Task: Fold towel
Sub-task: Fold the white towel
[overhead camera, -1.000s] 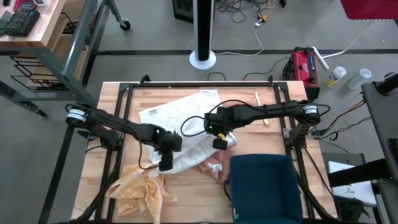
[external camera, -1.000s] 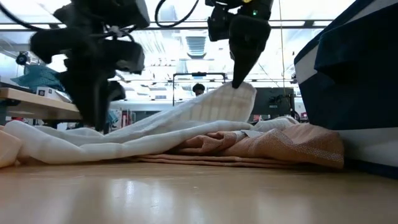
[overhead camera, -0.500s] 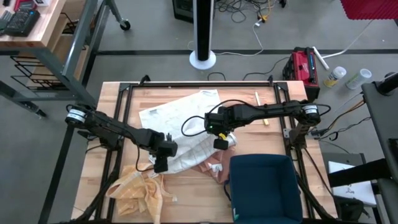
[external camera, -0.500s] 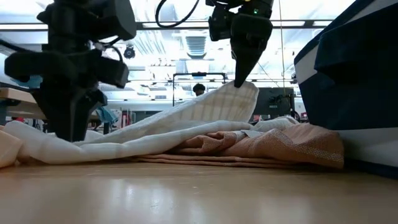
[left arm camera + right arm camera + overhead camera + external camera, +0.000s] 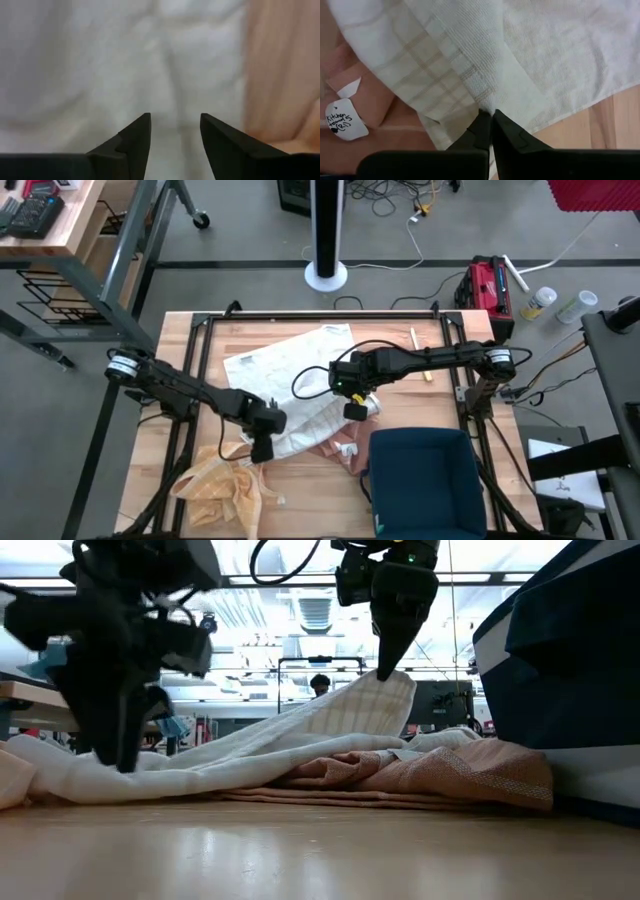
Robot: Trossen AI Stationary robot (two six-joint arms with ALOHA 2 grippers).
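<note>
The right gripper (image 5: 491, 116) has its jaws pinched shut on an edge of the white towel (image 5: 300, 385), lifting it in a ridge above a peach cloth (image 5: 440, 775); the left gripper (image 5: 175, 131) hangs with jaws apart and empty, white towel directly ahead between its tips. To fold cleanly, the left should probably close on 1 layer only, clear of the peach cloth. A tag (image 5: 342, 120) beside the right jaws seems to read "Kitchen", the rest unclear.

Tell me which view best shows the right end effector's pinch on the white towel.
Right wrist view: the right end effector is shut on the white towel edge. Low view shows that edge lifted; high view shows only position; left wrist view misses the pinch.
</note>
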